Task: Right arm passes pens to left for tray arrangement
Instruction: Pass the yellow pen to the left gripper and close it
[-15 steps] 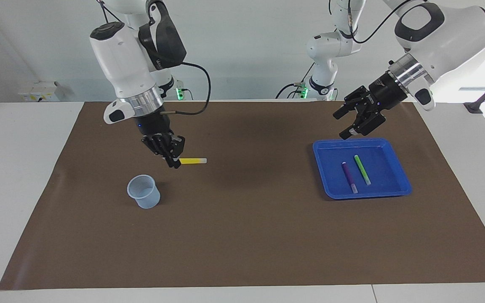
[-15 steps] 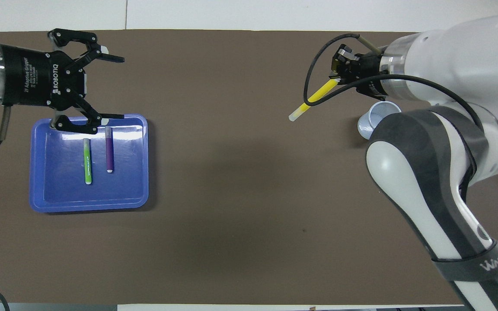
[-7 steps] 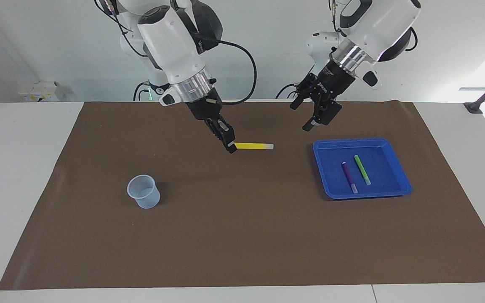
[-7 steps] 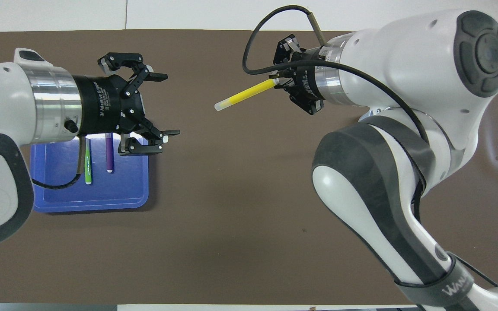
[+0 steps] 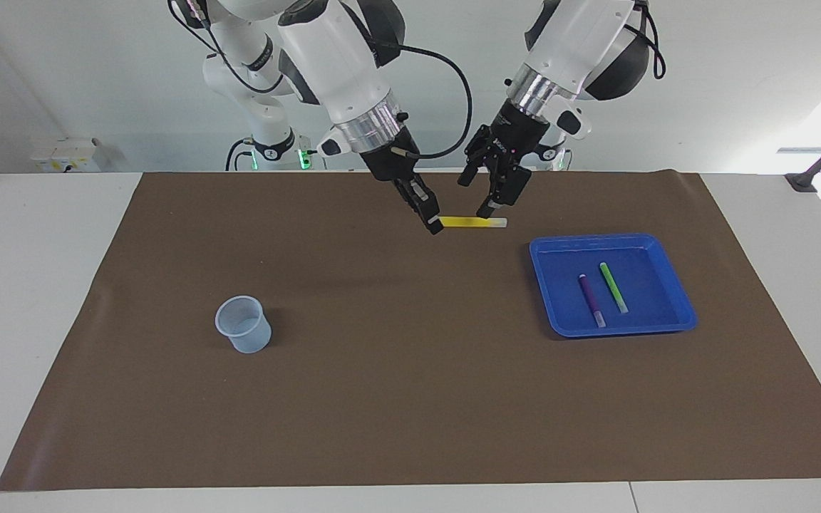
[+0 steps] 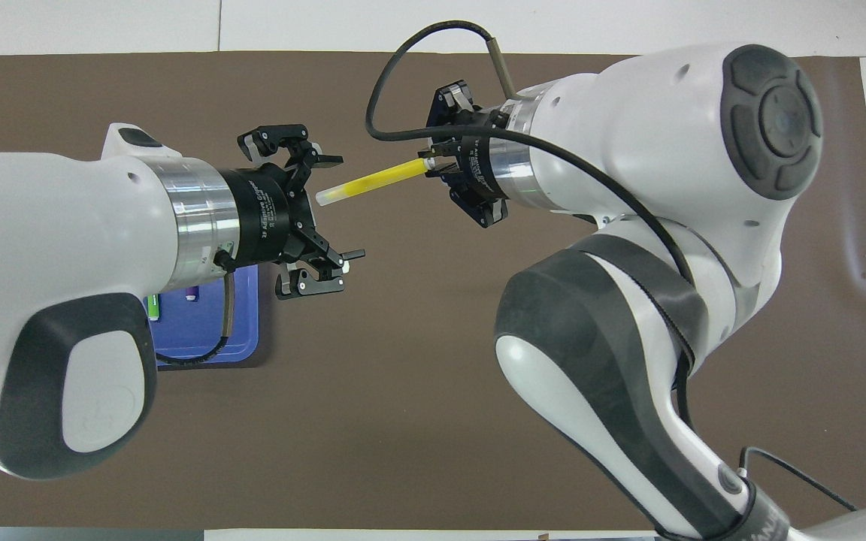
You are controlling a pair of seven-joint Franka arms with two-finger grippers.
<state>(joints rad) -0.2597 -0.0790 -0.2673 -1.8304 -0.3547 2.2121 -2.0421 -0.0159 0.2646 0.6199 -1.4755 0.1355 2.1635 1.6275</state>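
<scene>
My right gripper (image 5: 433, 224) (image 6: 427, 161) is shut on the coloured end of the yellow pen (image 5: 471, 222) (image 6: 373, 180), held level in the air over the mat's middle. My left gripper (image 5: 480, 198) (image 6: 337, 209) is open, and the pen's pale end lies between its spread fingers, which are not closed on it. The blue tray (image 5: 656, 285) (image 6: 241, 330) sits toward the left arm's end of the table. In it lie the purple pen (image 5: 591, 299) and the green pen (image 5: 613, 287), side by side. The left arm hides most of the tray in the overhead view.
A small clear bluish cup (image 5: 243, 324) stands upright on the brown mat (image 5: 410, 399) toward the right arm's end, farther from the robots than the grippers. A black cable (image 5: 453, 92) loops from the right wrist.
The right arm has carried the yellow pen from beside the cup to the mat's middle. The left gripper has left the tray and come to the pen's pale end, still open.
</scene>
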